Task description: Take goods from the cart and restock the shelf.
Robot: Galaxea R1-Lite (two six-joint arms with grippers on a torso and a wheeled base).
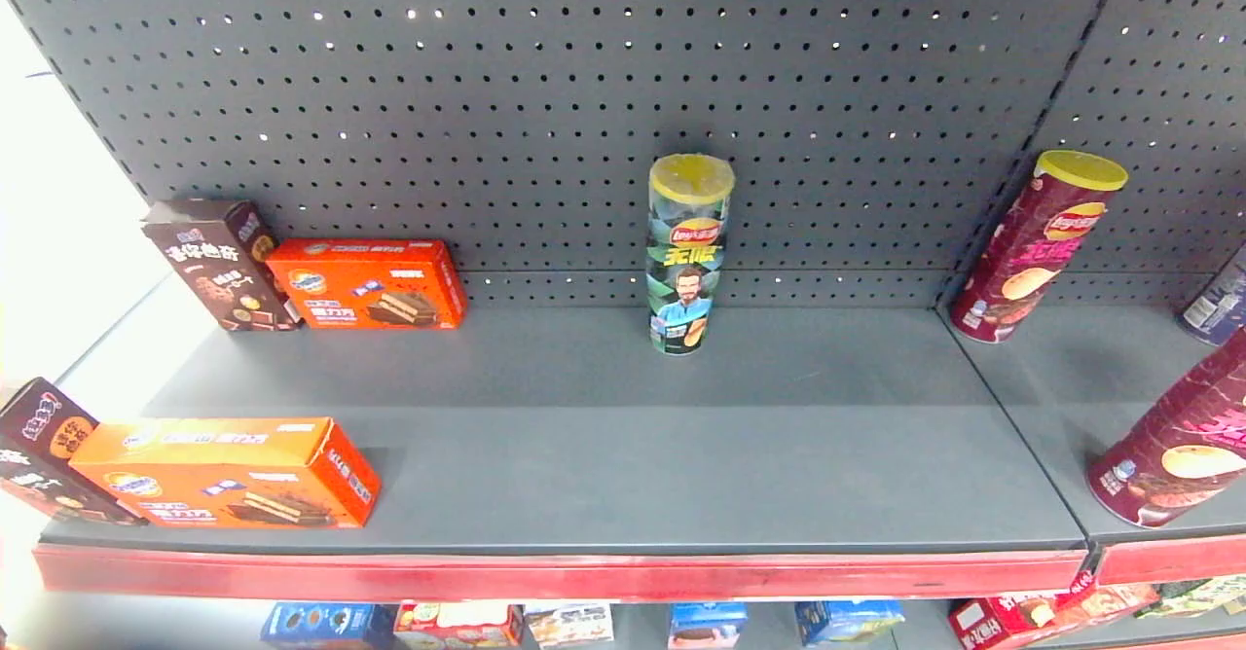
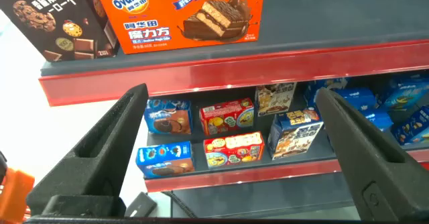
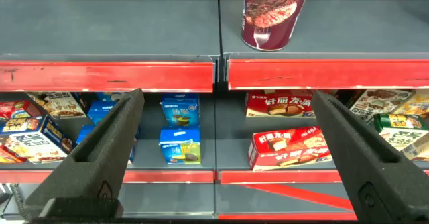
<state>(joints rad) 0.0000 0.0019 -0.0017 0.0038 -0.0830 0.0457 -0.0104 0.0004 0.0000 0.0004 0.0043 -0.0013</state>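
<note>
Apparently empty, left end effector [image 2: 231, 91] spread, orange box [image 2: 177, 13] well beyond

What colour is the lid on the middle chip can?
Yellow lid; the head view shows it best.

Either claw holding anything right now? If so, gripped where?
Nothing held. Left claw and right claw are both open and empty.
</note>
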